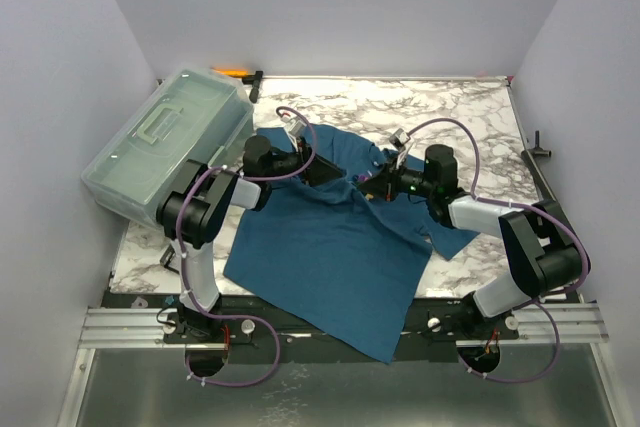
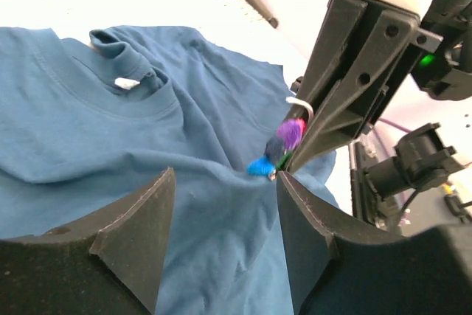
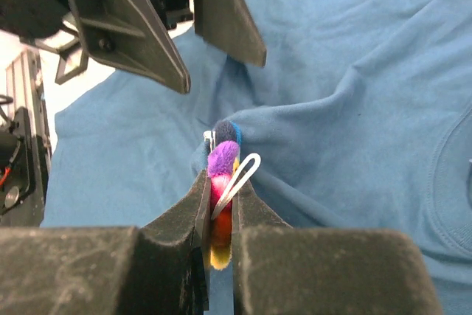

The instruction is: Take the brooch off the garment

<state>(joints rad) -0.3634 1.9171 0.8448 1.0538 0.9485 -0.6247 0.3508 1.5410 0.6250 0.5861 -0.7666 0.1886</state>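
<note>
The garment (image 1: 330,257), a teal-blue T-shirt, lies spread across the table with its neck (image 2: 125,71) toward the back. My right gripper (image 3: 221,182) is shut on the brooch (image 3: 221,158), a fluffy piece in purple, red, orange and yellow with a silver pin loop (image 3: 247,167). The brooch's dark tip meets a raised pucker of cloth (image 3: 295,127). My left gripper (image 2: 226,175) stands open just over the shirt, right beside the brooch (image 2: 289,134). Loose cloth lies under its spread fingers (image 2: 140,234), ungripped. From above, both grippers meet below the collar (image 1: 345,177).
A translucent lidded box (image 1: 165,142) sits at the back left, partly off the marble tabletop (image 1: 470,117). An orange-handled tool (image 1: 235,72) lies behind it by the back wall. A small black fitting (image 1: 538,145) sticks out at the table's right edge.
</note>
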